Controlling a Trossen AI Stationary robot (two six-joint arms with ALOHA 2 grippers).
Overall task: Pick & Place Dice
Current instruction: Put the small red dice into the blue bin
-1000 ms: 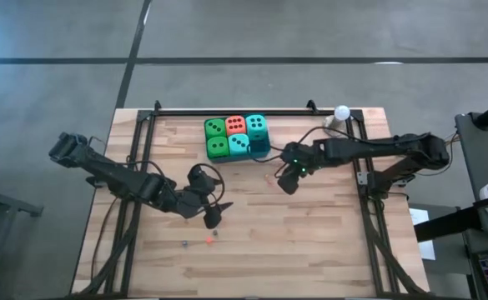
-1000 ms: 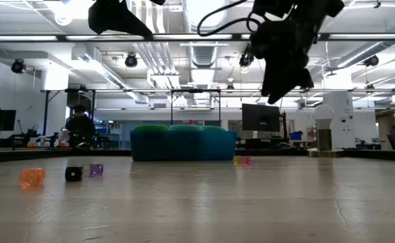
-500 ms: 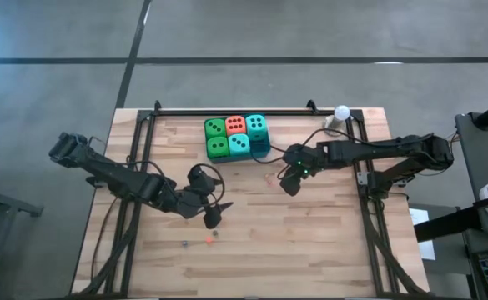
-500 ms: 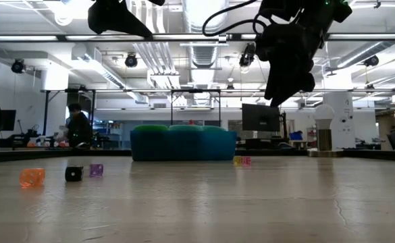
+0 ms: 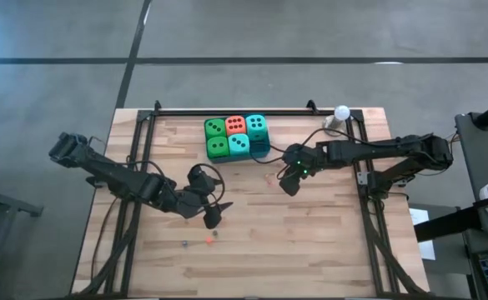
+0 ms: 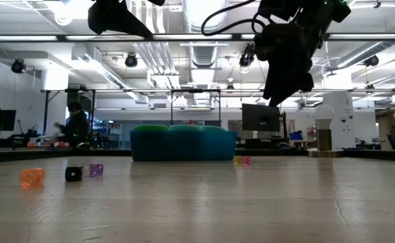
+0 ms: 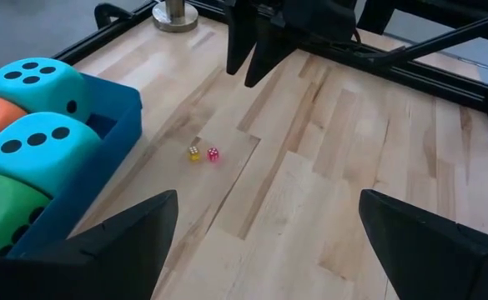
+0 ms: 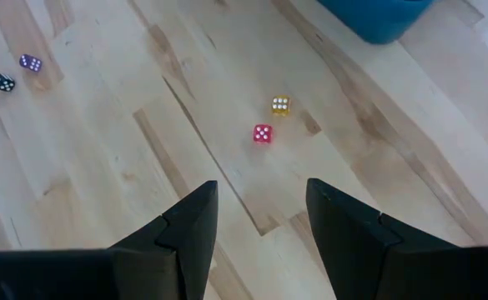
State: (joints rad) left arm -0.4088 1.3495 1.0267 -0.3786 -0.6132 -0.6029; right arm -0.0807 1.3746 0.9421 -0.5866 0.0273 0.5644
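Observation:
Five soft dice sit in the blue tray (image 5: 261, 150) near the table's far edge: two green (image 5: 216, 137), one orange-red (image 5: 235, 125), two teal (image 5: 256, 124). The left wrist view shows them too (image 7: 31, 142). My right gripper (image 5: 287, 183) hangs open above the bare wood to the right of the tray (image 8: 377, 17), over two tiny dice, pink (image 8: 262, 133) and yellow (image 8: 280, 104). My left gripper (image 5: 213, 213) is open, raised over the table's middle, and faces the tray (image 7: 118, 108) and the right gripper (image 7: 256, 50).
Three more tiny dice lie near the table's near edge: orange (image 6: 32, 177), black (image 6: 73, 173) and purple (image 6: 96, 169). A white ball on a metal stand (image 5: 341, 112) is at the far right corner. Black rails (image 5: 143, 133) run along the table's sides. A person (image 6: 74, 125) sits in the room beyond.
My right gripper has hardly moved, staying above the wood. The dice and the tray have kept their places.

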